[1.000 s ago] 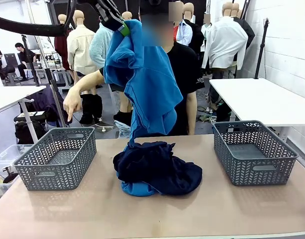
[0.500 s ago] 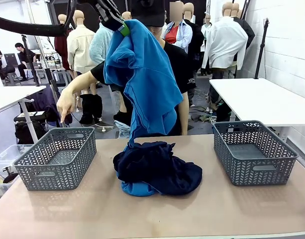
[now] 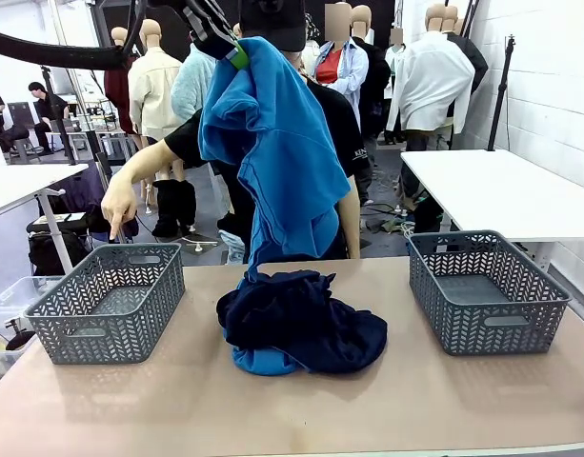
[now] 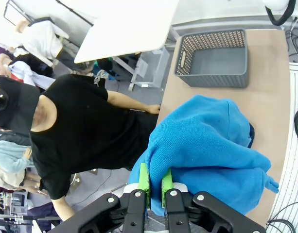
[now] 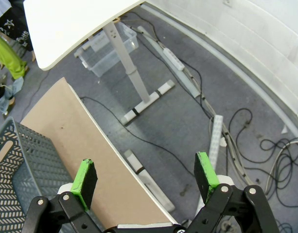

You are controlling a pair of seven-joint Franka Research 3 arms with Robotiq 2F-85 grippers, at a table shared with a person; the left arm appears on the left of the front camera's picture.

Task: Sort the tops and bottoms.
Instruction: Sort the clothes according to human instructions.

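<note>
My left gripper [image 3: 237, 55] stays clamped on the bright sky-blue knit shirt [image 3: 282, 152], held high. The person's hand [image 3: 118, 205] has dropped toward the left grey mesh basket [image 3: 130, 309], likely its destination. My right gripper [image 5: 146, 177] gapes wide.

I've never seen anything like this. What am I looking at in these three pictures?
This is a two-armed robot sorting clothes at a table. The wide picture looks across it from between the arms; the other two come from a camera on each wrist. The left end effector, a two-finger clamp with green pads, is shut on a sky-blue shirt, held high. Below lies a pile: a navy garment over more blue fabric. A left basket and a right basket, grey mesh, flank it. The person opposite points a hand towards the left basket. The right end effector is open, holding nothing.
</note>
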